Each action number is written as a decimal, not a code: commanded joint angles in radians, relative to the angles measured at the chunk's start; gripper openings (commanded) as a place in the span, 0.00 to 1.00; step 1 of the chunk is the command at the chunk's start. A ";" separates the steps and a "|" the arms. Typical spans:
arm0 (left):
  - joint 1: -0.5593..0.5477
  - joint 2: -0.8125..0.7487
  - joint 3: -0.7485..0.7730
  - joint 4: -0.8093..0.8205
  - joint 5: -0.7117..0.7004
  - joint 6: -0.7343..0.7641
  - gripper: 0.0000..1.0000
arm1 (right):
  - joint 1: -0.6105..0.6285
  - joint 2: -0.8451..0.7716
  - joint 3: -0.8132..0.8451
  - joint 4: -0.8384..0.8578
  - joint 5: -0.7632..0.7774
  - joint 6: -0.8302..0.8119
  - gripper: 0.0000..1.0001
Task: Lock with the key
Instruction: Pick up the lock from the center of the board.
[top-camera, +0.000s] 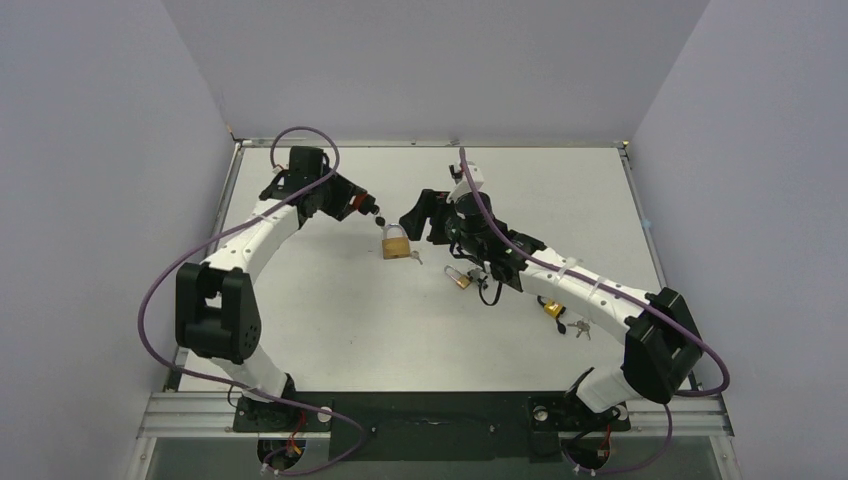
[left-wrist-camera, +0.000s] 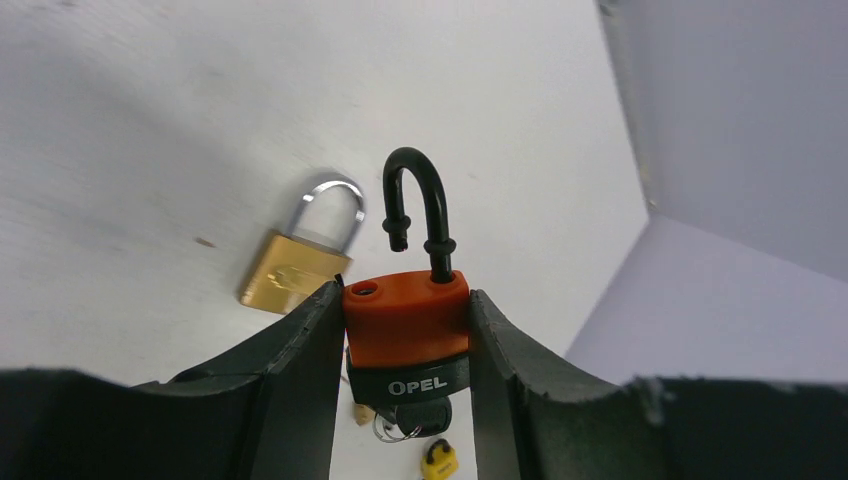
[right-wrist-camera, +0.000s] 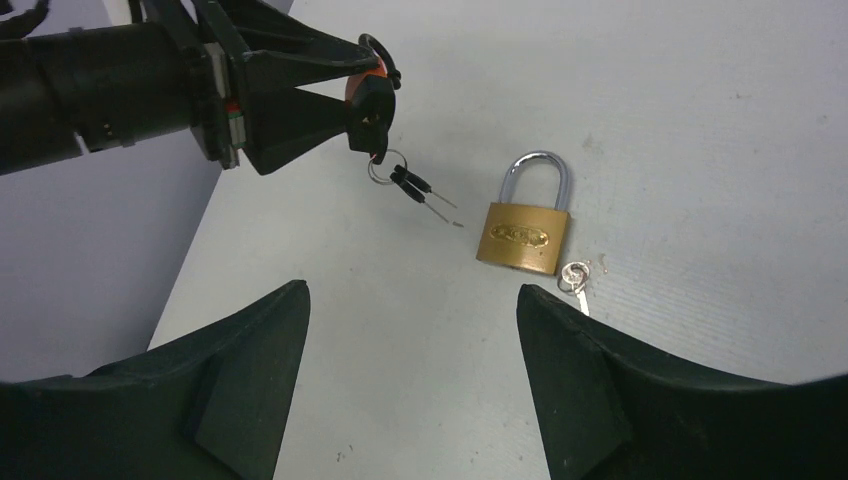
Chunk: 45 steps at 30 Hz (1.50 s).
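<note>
My left gripper (left-wrist-camera: 405, 295) is shut on an orange-and-black padlock (left-wrist-camera: 405, 325), one finger on each side of its body. The lock's black shackle (left-wrist-camera: 420, 205) stands open, its free end out of the hole. A black-headed key (left-wrist-camera: 430, 413) sits in the bottom of the lock, with a ring hanging from it. In the right wrist view the same padlock (right-wrist-camera: 365, 110) is held above the table and spare keys (right-wrist-camera: 410, 185) dangle from the ring. My right gripper (right-wrist-camera: 412, 290) is open and empty, facing the lock from a short way off.
A brass padlock (top-camera: 396, 243) lies on the table below the held lock, its small key (right-wrist-camera: 575, 277) beside it. Another small padlock (top-camera: 458, 277) lies under my right arm. A yellow padlock (top-camera: 552, 308) and keys (top-camera: 580, 327) lie further right.
</note>
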<state>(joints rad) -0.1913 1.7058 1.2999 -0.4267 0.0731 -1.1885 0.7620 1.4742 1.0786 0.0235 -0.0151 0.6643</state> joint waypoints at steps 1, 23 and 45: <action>-0.049 -0.164 0.006 0.133 0.068 -0.049 0.00 | 0.012 -0.048 0.055 0.092 0.117 -0.032 0.72; -0.258 -0.260 0.046 0.250 0.141 -0.189 0.00 | 0.062 -0.119 0.071 0.121 0.283 -0.097 0.69; -0.315 -0.252 0.093 0.304 0.152 -0.243 0.00 | 0.060 -0.085 0.069 0.169 0.318 -0.087 0.51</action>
<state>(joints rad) -0.4953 1.4944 1.3396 -0.2264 0.1997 -1.4105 0.8188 1.3880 1.1187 0.1207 0.2615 0.5835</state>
